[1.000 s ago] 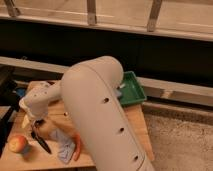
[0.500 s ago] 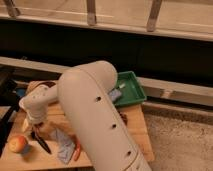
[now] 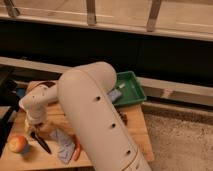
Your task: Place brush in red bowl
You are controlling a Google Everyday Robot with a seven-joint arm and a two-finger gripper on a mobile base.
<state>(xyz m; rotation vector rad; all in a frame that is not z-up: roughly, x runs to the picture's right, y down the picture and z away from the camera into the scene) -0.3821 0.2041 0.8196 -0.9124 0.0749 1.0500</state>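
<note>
The brush (image 3: 41, 143) lies on the wooden table (image 3: 135, 131) at the front left, its black handle slanting toward the front edge. My gripper (image 3: 36, 130) hangs at the end of the white wrist directly over the brush's upper end, right down at it. Whether it touches the brush I cannot tell. The big white arm (image 3: 95, 115) fills the middle of the view. The red bowl is hidden or out of view.
A round orange-pink fruit (image 3: 17, 144) sits left of the brush. A grey cloth (image 3: 62, 146) and an orange carrot (image 3: 77, 149) lie to its right. A green tray (image 3: 129, 87) stands at the back right. A dark round object (image 3: 44, 85) sits at the back left.
The arm's bulk has swung a little to the left and nearer the camera. The gripper has stayed over the brush's upper end, sinking slightly. The brush has not moved.
</note>
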